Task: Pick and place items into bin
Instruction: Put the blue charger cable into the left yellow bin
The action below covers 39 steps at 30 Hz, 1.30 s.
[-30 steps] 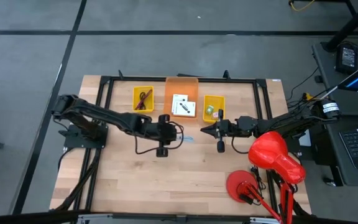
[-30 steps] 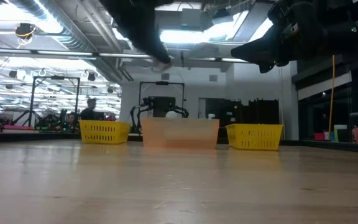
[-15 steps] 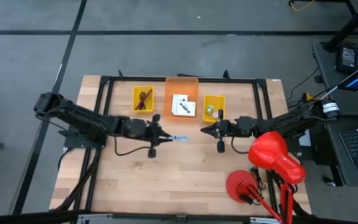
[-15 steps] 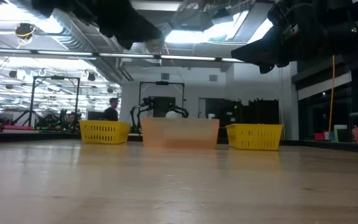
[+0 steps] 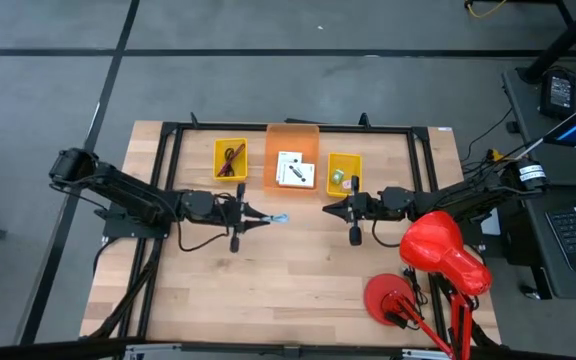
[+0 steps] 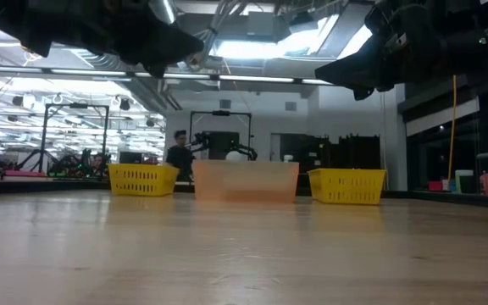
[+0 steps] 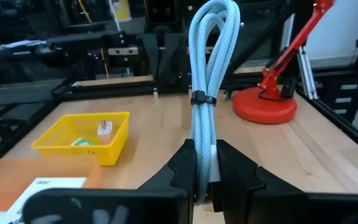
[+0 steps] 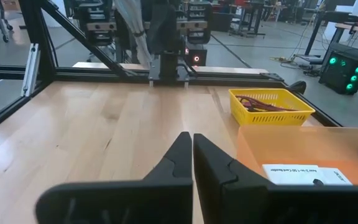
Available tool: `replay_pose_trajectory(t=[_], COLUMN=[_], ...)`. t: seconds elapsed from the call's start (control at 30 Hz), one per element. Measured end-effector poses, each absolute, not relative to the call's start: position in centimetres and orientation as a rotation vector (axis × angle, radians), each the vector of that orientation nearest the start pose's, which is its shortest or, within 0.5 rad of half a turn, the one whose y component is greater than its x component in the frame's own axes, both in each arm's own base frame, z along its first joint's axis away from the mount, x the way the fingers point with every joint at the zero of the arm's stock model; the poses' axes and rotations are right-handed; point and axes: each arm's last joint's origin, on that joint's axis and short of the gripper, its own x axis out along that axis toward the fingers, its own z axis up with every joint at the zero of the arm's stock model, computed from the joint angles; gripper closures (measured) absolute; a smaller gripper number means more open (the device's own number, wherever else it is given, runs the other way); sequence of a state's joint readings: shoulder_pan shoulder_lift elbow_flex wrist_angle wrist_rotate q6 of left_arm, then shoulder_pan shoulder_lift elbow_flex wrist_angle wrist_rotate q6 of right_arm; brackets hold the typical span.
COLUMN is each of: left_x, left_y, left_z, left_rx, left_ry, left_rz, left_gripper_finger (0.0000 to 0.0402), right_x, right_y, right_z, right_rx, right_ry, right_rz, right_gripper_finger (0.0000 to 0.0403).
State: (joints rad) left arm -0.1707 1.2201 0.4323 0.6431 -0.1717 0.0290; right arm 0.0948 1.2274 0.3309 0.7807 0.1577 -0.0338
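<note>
A robotics lab in an open industrial hall: a wooden worktable [image 5: 268, 270] boxed in by a black metal frame [image 5: 288, 127] stands on grey concrete floor. Beyond it, exposed ceiling ducts [image 6: 74, 38], more robot rigs [image 6: 219, 144], and a person [image 6: 179, 152] at a workstation.

I see bare table [image 5: 268, 270] in front; three bins [image 5: 292, 160] block the far edge; a red lamp [image 5: 438, 250] crowds the right.

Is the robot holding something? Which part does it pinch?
Yes. The left gripper pinches a light blue coiled cord at its lower end, below the black tie, loops sticking up. The right gripper is shut and empty.
</note>
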Motion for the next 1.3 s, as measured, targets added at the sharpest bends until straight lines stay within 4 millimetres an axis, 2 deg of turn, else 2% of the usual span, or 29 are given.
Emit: replay_pose_trajectory(t=[0.13, 0.3, 0.6, 0.77, 0.9, 1.1, 1.3], left_x=[23.7, 23.5, 23.3, 23.1, 22.9, 22.2, 21.1], left_y=[-3.4, -2.8, -2.3, -1.8, -1.4, -0.3, 1.5], left_z=[20.5, 20.3, 20.1, 20.2, 20.5, 21.5, 21.5], left_rx=[0.053, 0.05, 0.056, 0.052, 0.077, -0.008, -0.1], left_ry=[0.143, 0.167, 0.18, 0.18, 0.253, 0.349, 0.465], left_rz=[0.059, 0.268, 0.466, 0.66, 0.823, 0.927, 1.035], left_gripper_finger=[0.0364, 0.0364, 0.0366, 0.0366, 0.0366, 0.0366, 0.0366], right_x=[22.6, 22.6, 22.6, 22.6, 22.6, 22.6, 22.6], right_y=[1.7, 1.7, 1.7, 1.7, 1.7, 1.7, 1.7], right_z=[18.7, 18.7, 18.7, 18.7, 18.7, 18.7, 18.7], right_rx=[-0.047, -0.046, -0.046, -0.045, -0.045, -0.049, -0.05], right_ry=[0.116, 0.116, 0.116, 0.116, 0.116, 0.12, 0.121], right_rz=[-0.061, -0.061, -0.061, -0.062, -0.061, -0.061, -0.061], right_gripper_finger=[0.0402, 0.0402, 0.0402, 0.0402, 0.0402, 0.0402, 0.0402])
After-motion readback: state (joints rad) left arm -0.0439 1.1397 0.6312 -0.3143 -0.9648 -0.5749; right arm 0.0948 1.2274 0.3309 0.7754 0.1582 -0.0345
